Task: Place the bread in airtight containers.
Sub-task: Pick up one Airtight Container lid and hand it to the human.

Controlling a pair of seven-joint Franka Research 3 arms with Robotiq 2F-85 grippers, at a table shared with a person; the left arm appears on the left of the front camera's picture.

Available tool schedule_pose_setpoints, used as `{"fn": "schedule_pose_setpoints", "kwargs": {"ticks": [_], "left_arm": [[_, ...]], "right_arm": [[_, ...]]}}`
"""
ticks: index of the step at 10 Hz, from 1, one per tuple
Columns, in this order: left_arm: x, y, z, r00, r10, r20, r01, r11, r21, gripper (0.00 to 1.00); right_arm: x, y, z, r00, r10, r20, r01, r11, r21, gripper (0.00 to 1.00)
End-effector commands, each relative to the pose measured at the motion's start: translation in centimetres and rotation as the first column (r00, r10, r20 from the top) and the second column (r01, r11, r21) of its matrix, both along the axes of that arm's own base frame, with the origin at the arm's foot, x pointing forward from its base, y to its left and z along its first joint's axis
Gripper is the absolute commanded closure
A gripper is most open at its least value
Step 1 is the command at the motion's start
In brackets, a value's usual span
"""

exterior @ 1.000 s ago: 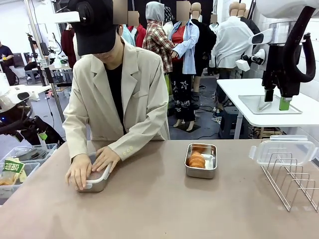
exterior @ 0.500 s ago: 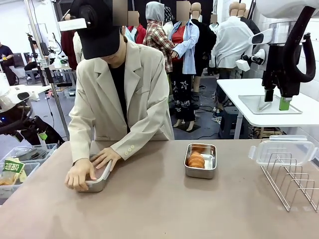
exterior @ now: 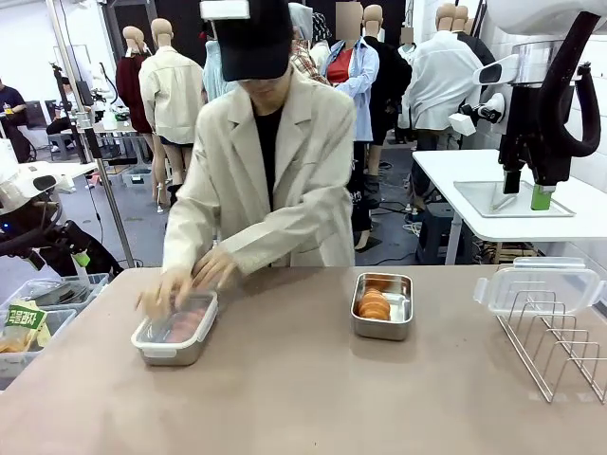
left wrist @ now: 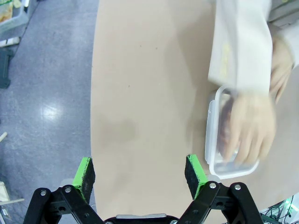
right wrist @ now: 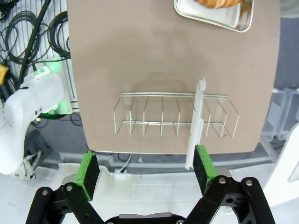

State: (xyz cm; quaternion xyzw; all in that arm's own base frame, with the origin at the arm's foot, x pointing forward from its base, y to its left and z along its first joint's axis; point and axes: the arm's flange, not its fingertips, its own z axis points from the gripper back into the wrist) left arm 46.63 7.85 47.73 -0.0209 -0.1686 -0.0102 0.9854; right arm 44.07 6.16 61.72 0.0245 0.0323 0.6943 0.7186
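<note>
Bread (exterior: 375, 304): golden-orange ridged rolls, piled in the open container near the middle of the tabletop (exterior: 303, 408). They are also seen at the top edge of the right wrist view (right wrist: 217, 3).
Bread, handling: judged light, soft and easily crushed. A gentle hold across the thick middle of a roll is advised, not at the thin ends.
Open container (exterior: 382, 332): a deep steel box with rounded corners and no lid fitted. Only the rolls are seen inside.
Open container, handling: judged stiff, with smooth walls likely to be slippery. A long side wall would best be taken at the rim.
Lidded container (exterior: 176, 349): placed toward the robot's left, with a clear lid on top. Something reddish-orange is made out through the lid, too blurred to be named.
Person's hand (exterior: 216, 268): held blurred over the far edge of the lidded container. Contact cannot be told.
Spare lid (exterior: 536, 286): clear plastic, stood on edge in the wire rack (exterior: 560, 346) at the robot's right. It is judged light and slightly flexible, best taken by its upper edge.
Left tool (left wrist: 139, 171): fingers spread wide, nothing held. It is poised over bare tabletop, apart from the lidded container.
Right tool (right wrist: 145, 167): fingers spread wide, nothing held. It is poised high near the rack.
</note>
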Motion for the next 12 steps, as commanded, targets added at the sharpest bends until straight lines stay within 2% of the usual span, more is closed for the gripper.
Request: {"fn": "schedule_pose_setpoints", "kwargs": {"ticks": [1, 12], "left_arm": [[-0.07, 0.21, 0.15, 1.000, 0.000, -0.002, 0.000, 1.000, 0.006, 0.00], [-0.07, 0.21, 0.15, 1.000, 0.000, -0.002, 0.000, 1.000, 0.006, 0.00]], "right_arm": [[0.10, 0.02, 0.14, 1.000, -0.002, -0.009, 0.002, 1.000, 0.001, 0.00], [0.10, 0.02, 0.14, 1.000, -0.002, -0.009, 0.002, 1.000, 0.001, 0.00]]}}
